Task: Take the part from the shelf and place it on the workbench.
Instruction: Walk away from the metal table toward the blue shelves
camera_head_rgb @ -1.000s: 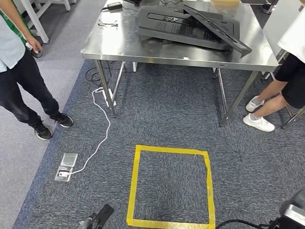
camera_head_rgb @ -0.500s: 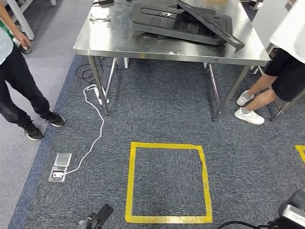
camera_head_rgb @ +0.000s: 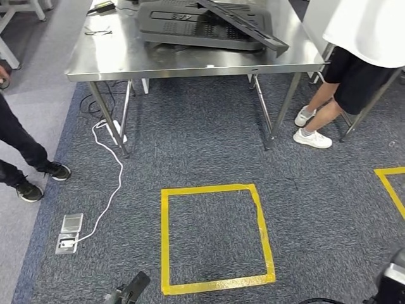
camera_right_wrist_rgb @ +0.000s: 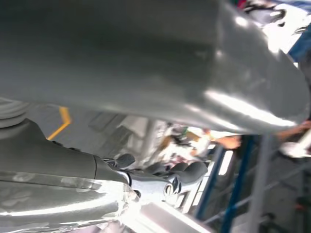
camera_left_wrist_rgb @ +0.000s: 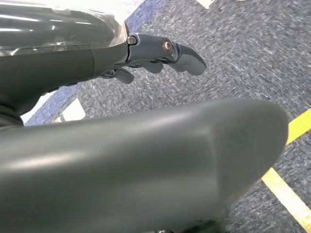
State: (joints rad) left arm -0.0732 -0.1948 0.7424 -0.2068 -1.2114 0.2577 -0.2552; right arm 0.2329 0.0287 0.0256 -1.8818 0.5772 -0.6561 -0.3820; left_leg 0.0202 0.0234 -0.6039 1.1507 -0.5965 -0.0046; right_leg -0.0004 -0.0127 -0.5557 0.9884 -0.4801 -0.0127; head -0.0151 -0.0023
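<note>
The whole head view has swung since the earlier frames, so the robot is turning: the steel table (camera_head_rgb: 119, 60) with its dark parts (camera_head_rgb: 200, 25) has slid left. No shelf is visible yet. The left hand (camera_left_wrist_rgb: 161, 51) hangs released; the right hand (camera_right_wrist_rgb: 172, 177) also grasps nothing.

The head view is evenly and brightly lit from overhead, with pale reflections thrown off the steel desk (camera_head_rgb: 143, 60) and only soft shadow cast beneath it on the carpet (camera_head_rgb: 210, 133). Motion blur is seen across the right wrist view, where the background is smeared and glare streaks the right robot hand and the grey shell above it
</note>
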